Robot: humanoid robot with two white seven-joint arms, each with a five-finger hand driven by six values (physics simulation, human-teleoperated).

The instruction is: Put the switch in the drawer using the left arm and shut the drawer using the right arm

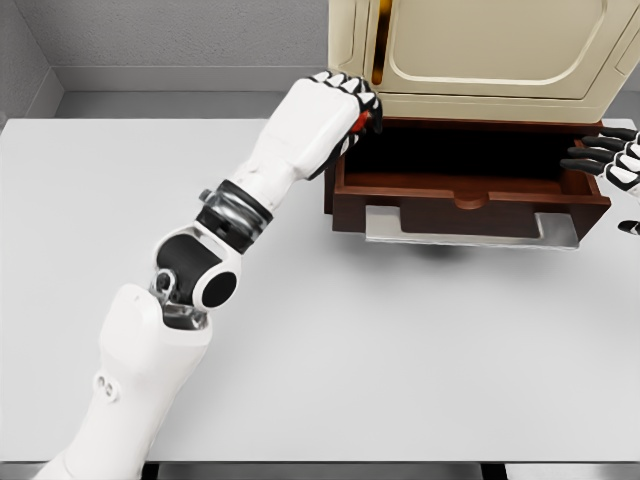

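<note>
My left hand hovers over the left end of the open brown drawer, its fingers curled around a small red object, the switch, of which only a sliver shows. The drawer is pulled out from a cream cabinet and has a metal handle on its front. The drawer's inside looks dark and I see nothing in it. My right hand shows at the right edge, fingers extended toward the drawer's right side, holding nothing.
The cabinet stands at the back right of a white table. A grey wall and floor strip lie behind the table. My left arm stretches diagonally from the lower left across the table.
</note>
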